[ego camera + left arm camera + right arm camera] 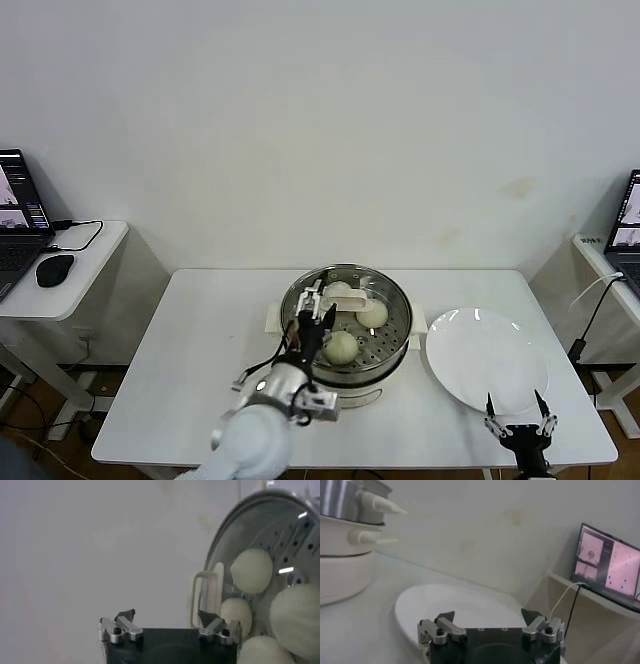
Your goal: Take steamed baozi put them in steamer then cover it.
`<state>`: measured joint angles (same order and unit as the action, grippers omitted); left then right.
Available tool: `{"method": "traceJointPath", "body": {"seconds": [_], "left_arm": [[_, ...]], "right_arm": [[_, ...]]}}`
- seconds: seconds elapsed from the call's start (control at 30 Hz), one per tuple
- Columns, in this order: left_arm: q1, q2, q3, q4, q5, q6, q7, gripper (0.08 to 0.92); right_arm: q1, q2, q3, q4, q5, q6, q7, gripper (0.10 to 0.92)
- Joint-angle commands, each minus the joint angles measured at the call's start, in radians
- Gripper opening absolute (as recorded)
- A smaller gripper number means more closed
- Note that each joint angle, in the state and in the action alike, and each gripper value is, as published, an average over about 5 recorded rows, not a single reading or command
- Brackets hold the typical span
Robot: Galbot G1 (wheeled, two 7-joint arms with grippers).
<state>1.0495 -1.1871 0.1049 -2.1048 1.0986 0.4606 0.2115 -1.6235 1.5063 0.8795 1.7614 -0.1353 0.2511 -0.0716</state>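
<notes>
Four small, round, off-white steamed buns lie on the perforated tray of the round, shiny stainless-steel steamer, which sits in its white electric base near the middle of the white counter. In the head view three of them show plainly: one at the near side, one toward the right and one at the far side; the fourth is hidden there behind the arm. The left wrist view shows all four in the pot: one far bun, one large and close, one by the rim and one at the picture's lower edge.

The left pincer hangs over the left part of the steamer, above the tray, its fingers spread apart and holding nothing; the wrist view shows both fingertips standing wide with clear space between them.

The right pincer rests low at the near right of the counter, at the near edge of the flat, round white plate that lies just right of the steamer. Its fingers are also apart and bare, as the right wrist view confirms, with the plate stretching out before it.
</notes>
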Motion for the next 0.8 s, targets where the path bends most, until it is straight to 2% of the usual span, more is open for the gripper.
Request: {"method": "traceJointPath", "body": {"seconds": [0.03,0.13,0.23,0.37,0.53,0.8], "left_arm": [[0.394,0.102,-0.292,-0.254,-0.744,-0.191,-0.37,0.823],[0.521,0.069,-0.416,-0.202,-1.038,-0.361,-0.475,0.823],[0.604,0.033,-0.493,-0.144,-1.213,-0.443,-0.53,0.823],[0.688,0.007,-0.532,-0.103,-1.355,-0.486,-0.535,0.823],[0.773,-0.027,-0.54,-0.052,-1.365,-0.591,-0.543,0.823],[0.786,-0.099,-0.568,0.083,-1.355,-0.68,-0.5,0.823]], "right_arm": [[-0.002,-0.005,-0.011,0.001,0.015,0.01,0.001,0.823],[-0.007,-0.013,-0.025,0.006,0.045,0.021,0.001,0.823],[-0.018,-0.033,-0.046,0.024,0.083,0.028,-0.003,0.823],[-0.051,-0.081,-0.076,0.072,0.159,0.028,-0.016,0.823],[-0.12,-0.149,-0.117,0.122,0.25,0.022,-0.031,0.823],[-0.181,-0.178,-0.176,0.138,0.281,0.019,-0.04,0.823]]}}
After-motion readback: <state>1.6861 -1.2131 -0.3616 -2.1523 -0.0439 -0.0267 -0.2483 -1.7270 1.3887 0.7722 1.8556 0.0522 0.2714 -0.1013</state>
